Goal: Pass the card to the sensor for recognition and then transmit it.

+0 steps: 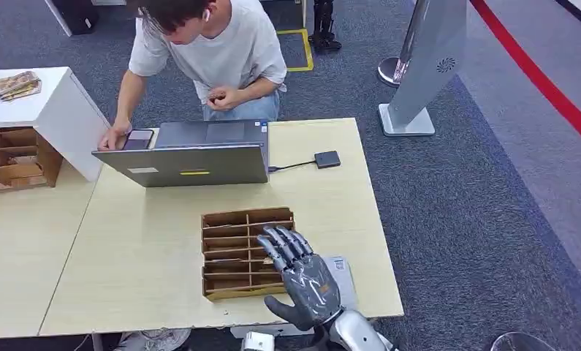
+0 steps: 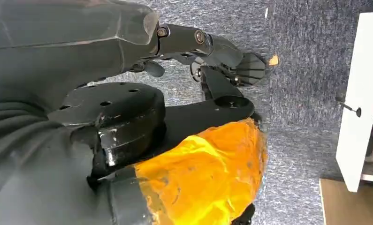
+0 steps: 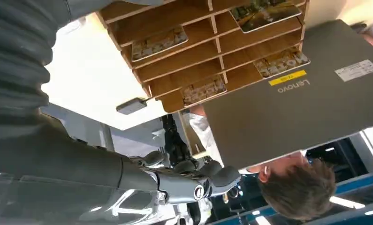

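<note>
Your right hand hovered over the wooden rack on the table, fingers spread, grasping nothing. Cards lay in the rack's slots. Your left hand hung above carpet; I couldn't tell its fingers' state. A person sat behind the laptop.
</note>
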